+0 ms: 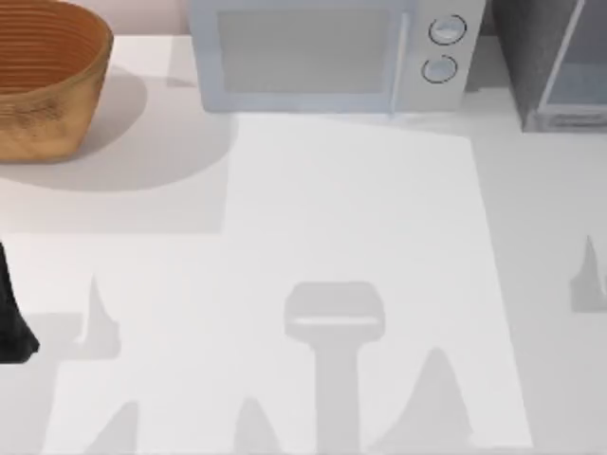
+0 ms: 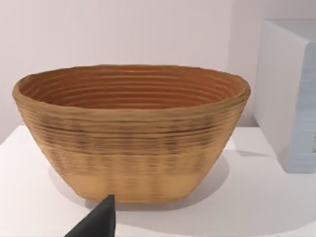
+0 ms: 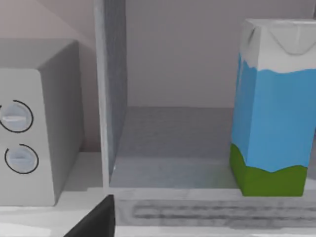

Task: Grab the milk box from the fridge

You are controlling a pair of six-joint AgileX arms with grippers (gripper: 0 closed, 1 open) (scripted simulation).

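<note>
Nearest the top camera: dark bit of the left arm (image 1: 14, 327) at the table's left edge, near side. Reads as parked. Its wrist camera faces the wicker basket (image 2: 131, 131), with one dark fingertip (image 2: 98, 219) poking into frame. Can't tell whether the left gripper's fingers are wide or narrow.

Left to right along the far side of the table (image 1: 351, 237): basket in the far-left corner, white microwave (image 1: 327, 52) with two round knobs in the middle, fridge (image 1: 555, 62) in the far-right corner, cut by the frame edge.

Right wrist view looks straight into the fridge compartment. Door appears open: the grey interior floor and back wall are exposed, and a grey panel stands on edge between the compartment and the microwave. Milk box (image 3: 274, 106) stands upright on the fridge floor, close to the front lip, well apart from that panel. Nothing is touching it. One dark fingertip of the right gripper (image 3: 96, 219) shows nearer the camera, short of the fridge and off to the side of the carton. Finger spread not readable either.

Progress, my read: access looks done, carton is visible and reachable. Still left: line the right gripper up on the carton, move in, close on its sides, lift clear of the lip, pull out. Grab not started.
</note>
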